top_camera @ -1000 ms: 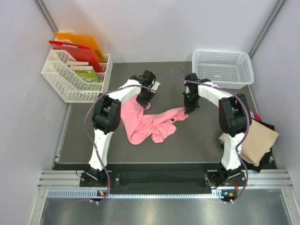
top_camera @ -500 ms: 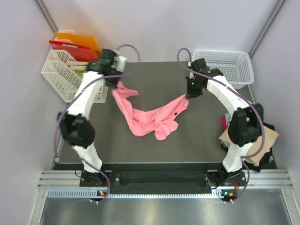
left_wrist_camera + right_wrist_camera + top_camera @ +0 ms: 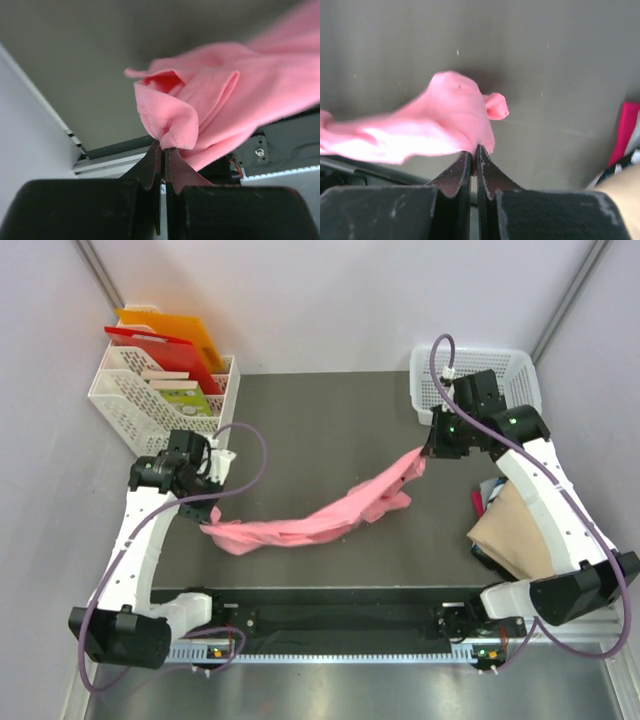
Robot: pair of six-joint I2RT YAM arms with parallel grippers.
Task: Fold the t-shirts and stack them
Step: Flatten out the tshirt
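Note:
A salmon-pink t-shirt [image 3: 320, 518] hangs stretched in a twisted band above the dark mat, from lower left to upper right. My left gripper [image 3: 207, 524] is shut on its left end, and the left wrist view shows the cloth [image 3: 200, 115] bunched right at the pinched fingertips [image 3: 154, 160]. My right gripper [image 3: 426, 454] is shut on the right end, where pink cloth [image 3: 455, 120] rises from the closed fingertips [image 3: 487, 167]. At the right table edge a tan-beige t-shirt [image 3: 525, 535] lies folded on top of dark and red ones [image 3: 480, 502].
A white mesh basket [image 3: 500, 375] stands at the back right, just behind the right wrist. A white rack [image 3: 150, 405] with red and orange folders sits at the back left. The grey walls close in on both sides.
Both arms have swung outward and pulled the pink shirt from a crumpled sag into a long taut band. The left gripper went from the back left down to the front left; the right moved right.

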